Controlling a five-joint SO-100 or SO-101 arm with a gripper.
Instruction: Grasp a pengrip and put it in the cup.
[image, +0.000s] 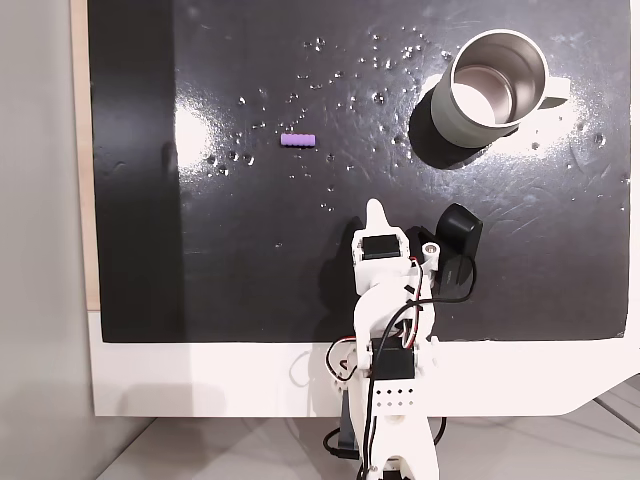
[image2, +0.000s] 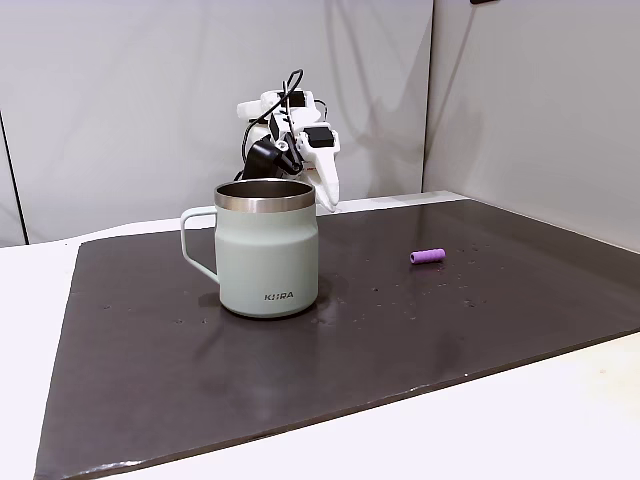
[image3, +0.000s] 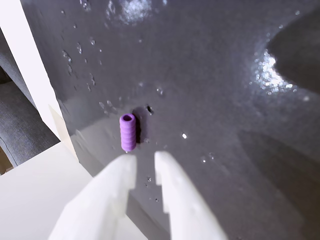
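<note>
Tiny light-purple ribbed rubbery pengrip (image3: 128, 131) lying flat on glossy dark speck-dotted tabletop mat (image3: 210, 90), hollow end visible in wrist view. White plastic pincer (image3: 145, 162) just near of it, slightly parted, grasping nothing, left tip almost at pengrip's near end. Brushed-steel cylindrical cup (image: 488, 90), pale grey-white wall, stubby handle, far right in a fixed view, well apart from pengrip (image: 297, 140).

My arm is folded low over its base. My gripper (image3: 145, 162) points forward and down, empty. Its two white fingers (image3: 172, 187) stand a little apart, with a narrow gap between the tips.
</note>
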